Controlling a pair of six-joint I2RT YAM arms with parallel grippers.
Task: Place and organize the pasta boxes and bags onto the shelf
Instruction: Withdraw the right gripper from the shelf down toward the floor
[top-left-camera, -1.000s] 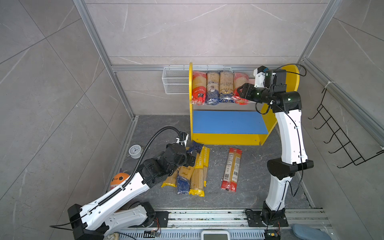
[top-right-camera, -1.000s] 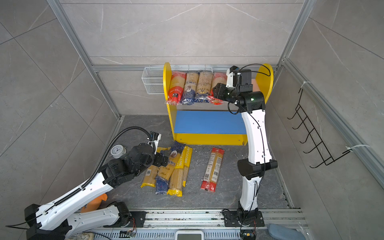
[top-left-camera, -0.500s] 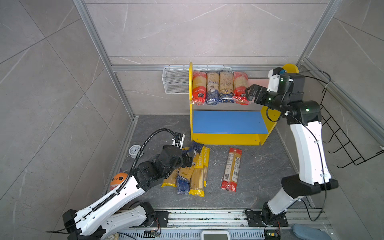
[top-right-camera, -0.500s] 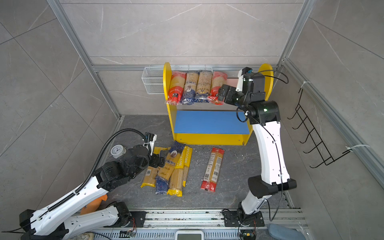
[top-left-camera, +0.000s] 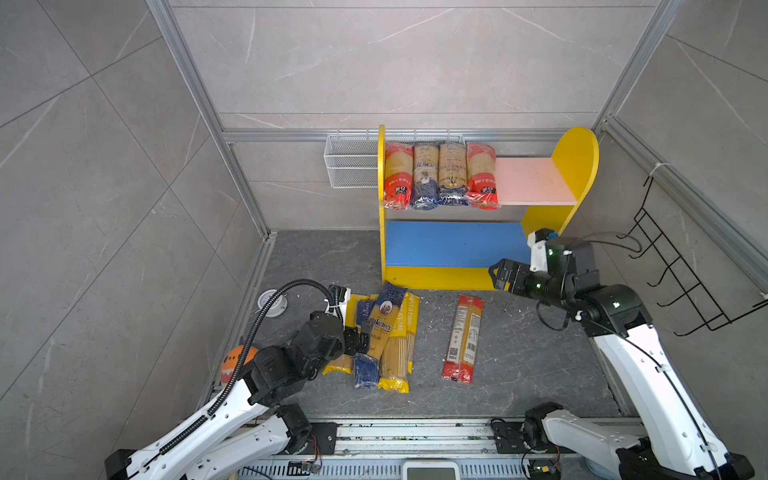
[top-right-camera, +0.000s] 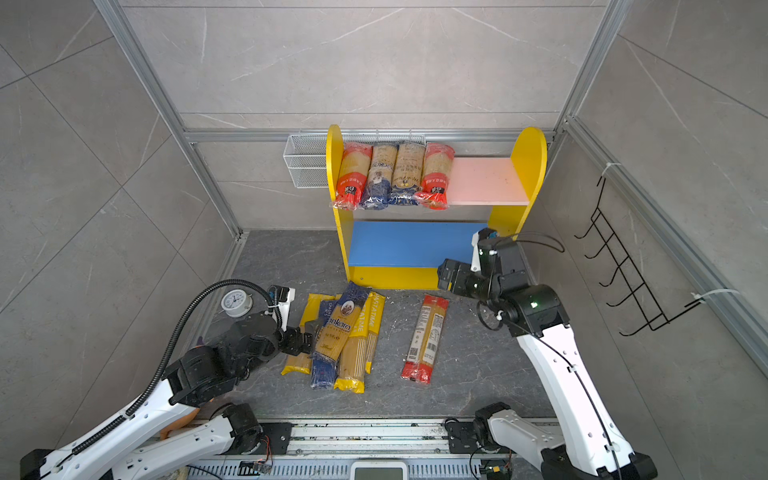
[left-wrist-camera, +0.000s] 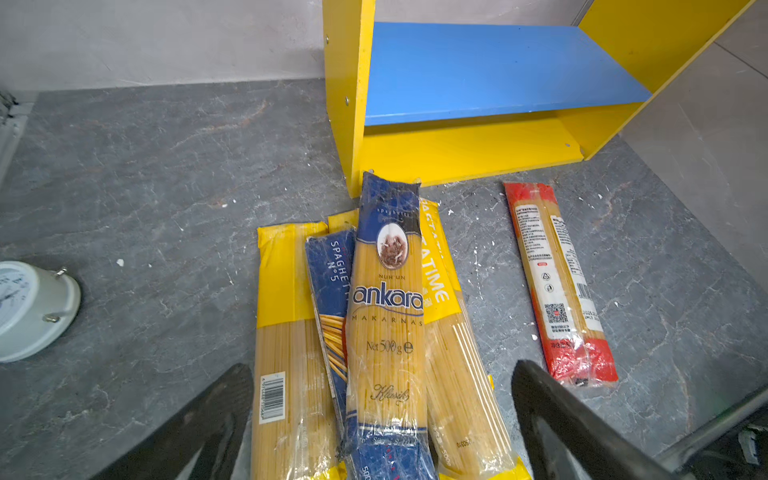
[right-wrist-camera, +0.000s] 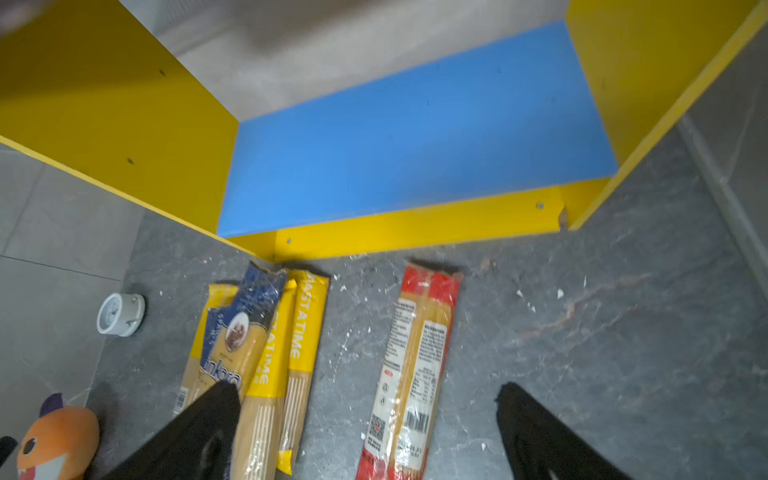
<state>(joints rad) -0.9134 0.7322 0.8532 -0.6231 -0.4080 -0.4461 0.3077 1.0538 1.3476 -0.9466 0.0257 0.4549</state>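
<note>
left gripper (top-left-camera: 360, 337) spread wide, empty, poised over the Ankara bag (left-wrist-camera: 386, 316) atop the floor pile (top-left-camera: 399, 353), 7 o'clock of the shelf (top-left-camera: 453, 245) | right gripper (top-left-camera: 500, 277) agape, empty, 1 o'clock of the red-ended pack (top-left-camera: 463, 338) | advice: pinch Ankara bag mid-length, top bag only, lift level

Large grey veined tiles (top-left-camera: 374, 62) lined the walls, joined by aluminium rails (top-left-camera: 282, 136). The floor (top-left-camera: 519, 353) was dark grey stone. A white wire basket (top-left-camera: 351, 166) and black hook rack (top-left-camera: 681, 282) hung on them.
</note>
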